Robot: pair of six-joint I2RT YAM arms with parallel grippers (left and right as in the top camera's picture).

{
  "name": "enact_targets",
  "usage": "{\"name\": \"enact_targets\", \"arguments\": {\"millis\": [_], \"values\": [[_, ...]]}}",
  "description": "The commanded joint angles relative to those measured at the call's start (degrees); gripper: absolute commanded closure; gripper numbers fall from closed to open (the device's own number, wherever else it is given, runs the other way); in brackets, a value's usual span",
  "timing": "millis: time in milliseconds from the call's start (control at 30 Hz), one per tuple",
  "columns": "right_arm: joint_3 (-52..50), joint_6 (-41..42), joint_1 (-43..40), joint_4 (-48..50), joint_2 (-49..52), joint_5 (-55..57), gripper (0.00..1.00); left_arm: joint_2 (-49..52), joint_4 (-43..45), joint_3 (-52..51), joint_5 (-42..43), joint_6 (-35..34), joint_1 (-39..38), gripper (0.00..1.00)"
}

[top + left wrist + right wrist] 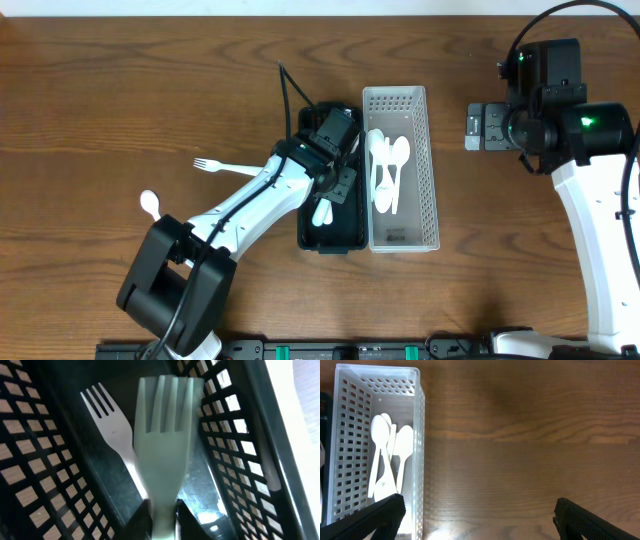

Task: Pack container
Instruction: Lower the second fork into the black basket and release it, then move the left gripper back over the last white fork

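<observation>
A white plastic fork (165, 455) is being let go by the left gripper (164, 525), the dark fingers (192, 522) opening on both sides of its handle. The fork is tines forward, inside the black perforated plastic basket (335, 238), just above the floor of that basket. A second white plastic fork (109, 422) is seen lying on the basket floor just beside the first one, its tines pointing the same way. In the overhead view the left arm is stretched from the lower left of the brown wooden table (120, 90) into the black basket.

A white perforated plastic basket (432, 170) is set alongside the black one, touching it or nearly so. Several white plastic spoons (388, 170) are lying in it, most with their bowls towards the far end.

Two pieces are left loose on the table to the left of the baskets: a white plastic fork (222, 167) near the left arm and a single white plastic spoon (150, 205) lower down, well apart from the baskets.

The right gripper (479, 507) is held spread wide with nothing between its fingers, over bare wood to the right of the white basket. Green indicator lights (585, 123) are lit on the right arm.
</observation>
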Motion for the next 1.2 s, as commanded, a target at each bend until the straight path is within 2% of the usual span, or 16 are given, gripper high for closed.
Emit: {"name": "enact_targets", "arguments": {"millis": [0,67,100,200,233,367,433,567,667,767,867,933,1167], "values": [[-0.20,-0.74,-0.44,-0.11,0.07,0.44,0.01,-1.49,-0.11,0.70,0.20,4.15,0.24,0.58],[-0.20,-0.76,-0.44,-0.09,0.07,0.44,0.01,-3.28,-0.81,0.72,0.20,7.15,0.26,0.41],[-0.20,-0.76,-0.44,-0.09,0.07,0.44,0.01,-4.70,-2.05,1.01,0.17,9.73,0.26,0.29],[-0.20,-0.76,-0.44,-0.09,0.07,0.44,0.01,-9.42,-7.69,2.75,0.15,17.53,0.74,0.06],[-0.20,-0.74,-0.44,-0.09,0.07,0.44,0.01,-10.67,-9.18,3.28,0.13,18.86,1.11,0.01],[-0.22,-0.74,-0.44,-0.11,0.07,0.44,0.01,-17.84,-11.47,4.59,-2.36,17.46,5.62,0.02],[-0.22,-0.74,-0.44,-0.11,0.07,0.42,0.01,-20.85,-10.08,4.61,-3.58,10.19,9.86,0.02],[-0.22,-0.72,-0.44,-0.11,0.07,0.42,0.01,-22.51,-9.64,4.59,-4.59,-8.76,19.52,0.02],[-0.22,-0.72,-0.44,-0.13,0.07,0.39,0.01,-20.90,-10.34,4.59,-6.73,-15.78,24.20,0.02],[-0.22,-0.70,-0.44,-0.22,0.07,0.39,0.01,-17.55,-10.40,4.50,-12.79,-32.15,27.12,0.02],[-0.22,-0.68,-0.44,-0.50,0.07,0.37,0.02,-12.66,-8.15,4.50,-10.93,-48.50,28.76,0.02],[-0.22,-0.68,-0.44,-0.87,0.07,0.37,0.01,-9.55,-6.27,4.50,-8.90,-53.75,28.98,0.02],[-0.22,-0.68,-0.44,-2.36,0.07,0.39,0.01,-1.42,-5.44,4.44,-7.41,-58.97,29.49,0.02]]}}
